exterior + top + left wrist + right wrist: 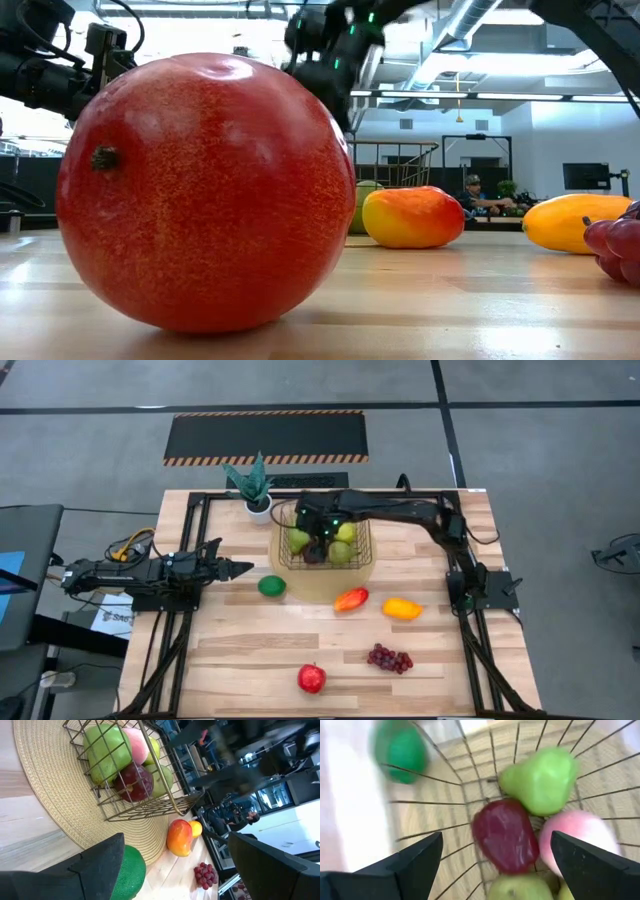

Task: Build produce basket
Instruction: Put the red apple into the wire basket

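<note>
Gold wire-mesh basket (322, 540) sat beneath the wide-open, empty right end effector (322, 530), whose fingers risked snagging its rim when lifting.

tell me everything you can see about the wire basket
The basket is a square, gold-coloured cage of thin wire with open grid sides. It stands upright on a round woven straw mat near the far middle of the table, beside a potted plant. Inside lie green pears, a pink peach and a dark red fruit. The right hand hangs open just above it.
</note>
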